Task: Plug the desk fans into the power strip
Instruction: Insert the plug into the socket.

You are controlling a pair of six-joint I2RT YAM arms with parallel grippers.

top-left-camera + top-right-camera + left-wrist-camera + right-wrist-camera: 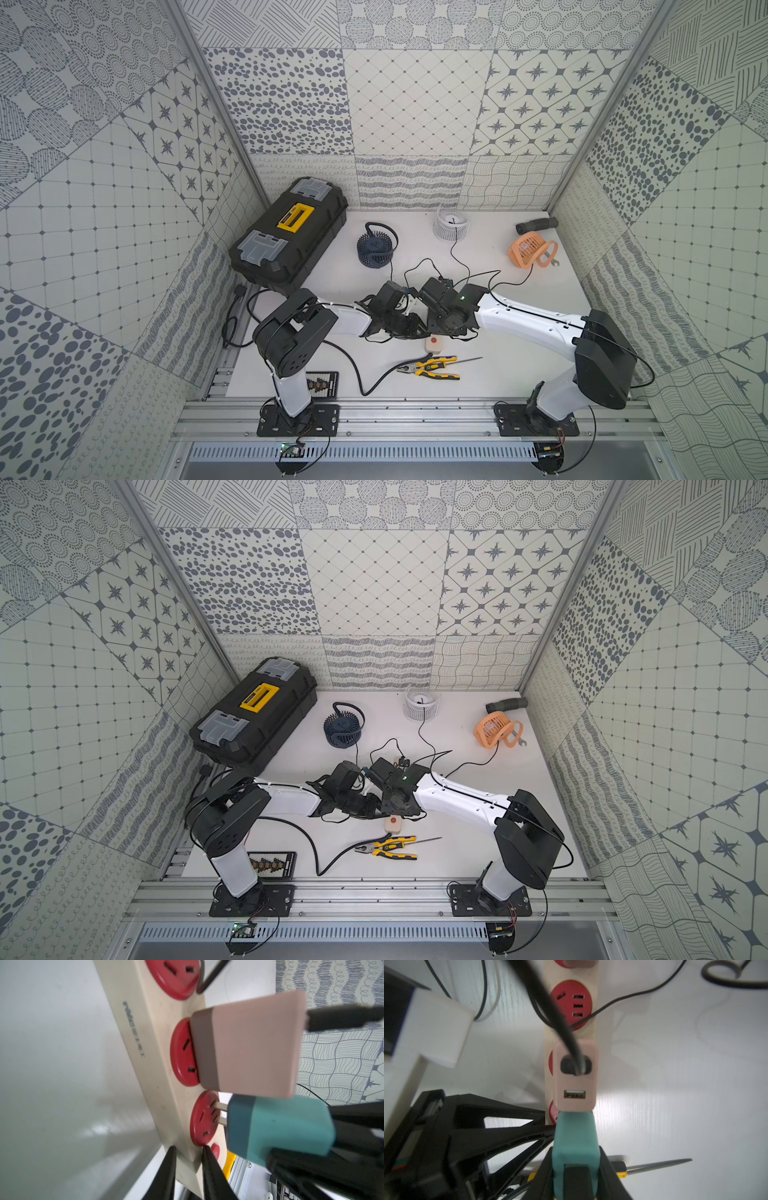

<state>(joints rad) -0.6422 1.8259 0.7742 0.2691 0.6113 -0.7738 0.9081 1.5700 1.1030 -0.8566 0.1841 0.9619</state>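
From above, in both top views: look where the left arm (349,322) and right arm (532,320) bend in over the middle of the table (519,374). Power strip (433,341) mostly hidden beneath them, only the near end with its red button in view, just beyond the pliers (432,366). Further back, a dark blue fan (376,249), a white fan (451,224) and an orange fan (528,249), thin cords trailing toward the arms. Cannot tell which cord ends at the plug in hand.

From the left wrist: left claw (189,1157) clenched on the strip's end, one finger on each side, steadying it. Pink plug (247,1043) seated in the middle socket. In the next socket, nearest the claw, teal plug (278,1126) with two bare prongs just meeting the slots, metal plainly showing. Judged as the push-in step, begun but not yet finished.

From the right wrist: right claw (576,1169) grasping the teal plug on both sides, lined up along the strip, just behind the pink plug; touching it or not, cannot tell.

To do this well:
- Keep the strip clamped so it cannot slide.
- Push straight along the prongs, square to the socket face, without twisting.
- Mind the pink plug close alongside, a likely snag.
- Press until no metal shows.
- Release only then, without tugging the cord.
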